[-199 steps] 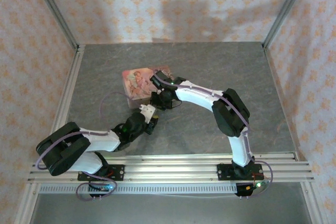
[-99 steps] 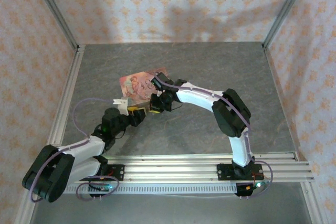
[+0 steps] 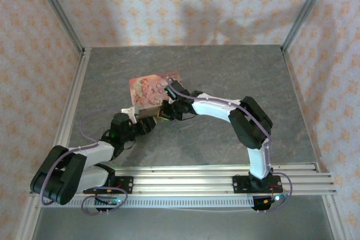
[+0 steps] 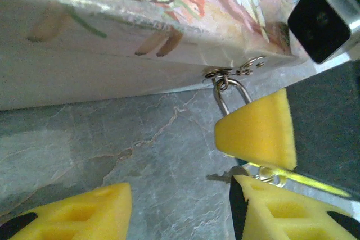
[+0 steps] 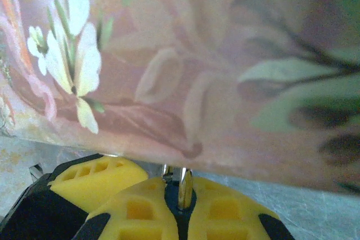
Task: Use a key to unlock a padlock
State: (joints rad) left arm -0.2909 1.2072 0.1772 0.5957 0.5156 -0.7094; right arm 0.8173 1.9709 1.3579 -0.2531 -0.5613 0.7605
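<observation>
The right claw (image 5: 181, 195) is clamped shut on the padlock (image 5: 183, 188); the left claw (image 4: 179, 195) gapes empty. The key (image 4: 223, 177), tiny, stiff and likely slippery, wants pinching by its head.

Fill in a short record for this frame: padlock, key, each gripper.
padlock: hangs by its shackle from the hasp of the pink tin
right gripper: shut on the padlock, close to the tin's front
left gripper: open, beside the right gripper, nothing between its pads
key: tip pokes out beside the right gripper's pad; what holds it, cannot tell
</observation>
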